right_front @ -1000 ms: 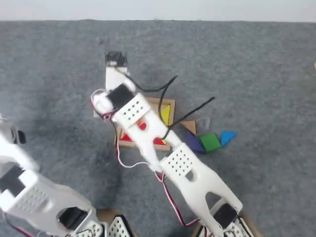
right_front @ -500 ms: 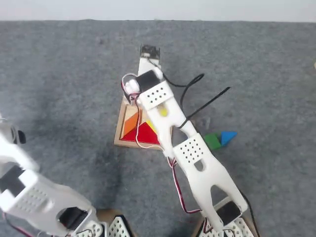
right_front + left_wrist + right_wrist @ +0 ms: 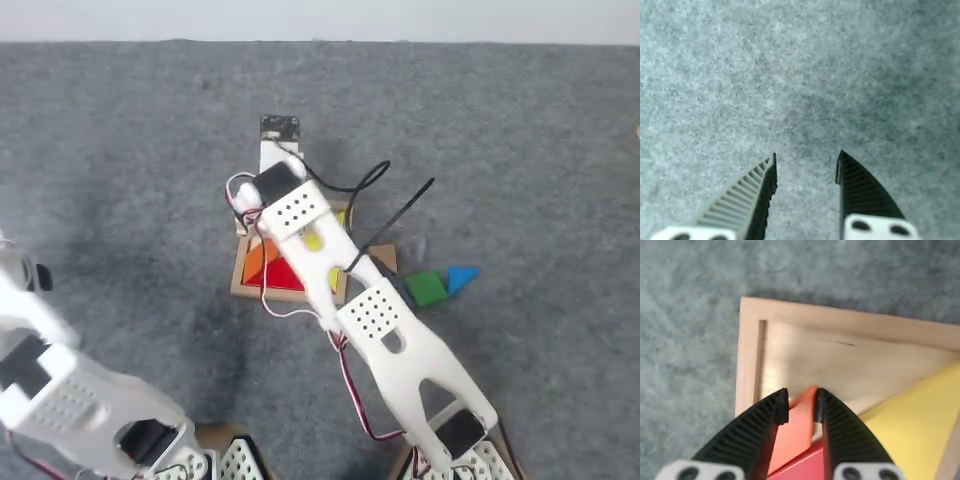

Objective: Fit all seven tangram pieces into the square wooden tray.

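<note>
The square wooden tray (image 3: 238, 287) lies mid-table under my right arm (image 3: 300, 215). In it are a red piece (image 3: 287, 273), a yellow piece (image 3: 920, 425) and an orange piece (image 3: 257, 261). My right gripper (image 3: 799, 402) is shut on the orange piece (image 3: 799, 427), holding it on edge just inside a bare corner of the tray (image 3: 747, 340). To the tray's right on the carpet lie a green piece (image 3: 427, 288), a blue piece (image 3: 461, 277) and a tan piece (image 3: 385, 258). My left gripper (image 3: 805, 167) hangs open over bare carpet with nothing between its fingers.
The left arm (image 3: 80, 400) sits at the near left corner, away from the tray. Black cables (image 3: 400, 215) loop off the right arm above the loose pieces. Grey carpet stretches free to the left, far side and right.
The right arm swung right and farther away over the tray, then came partway back to the left. The left arm has not moved.
</note>
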`<state>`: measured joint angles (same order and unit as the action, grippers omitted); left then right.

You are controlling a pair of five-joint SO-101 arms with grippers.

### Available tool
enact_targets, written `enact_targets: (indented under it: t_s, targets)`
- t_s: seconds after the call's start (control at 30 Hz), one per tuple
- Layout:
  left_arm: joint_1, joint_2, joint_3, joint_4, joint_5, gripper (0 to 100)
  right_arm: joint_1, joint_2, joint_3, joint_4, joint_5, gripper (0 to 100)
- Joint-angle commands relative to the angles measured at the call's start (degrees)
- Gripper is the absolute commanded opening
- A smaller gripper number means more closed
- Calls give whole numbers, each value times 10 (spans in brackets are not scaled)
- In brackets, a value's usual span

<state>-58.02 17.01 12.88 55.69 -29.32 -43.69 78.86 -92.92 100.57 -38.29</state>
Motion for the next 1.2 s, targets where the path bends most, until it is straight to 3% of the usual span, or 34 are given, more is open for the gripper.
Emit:
enact_targets:
  t_s: [0.0, 1.17]
  targets:
    - [-1, -10, -4, -5, -3, 192, -33, -14, -7, 20, 3, 86]
    - [3, -10, -4, -4, -1, 192, -4, -24, -10, 21, 7, 91]
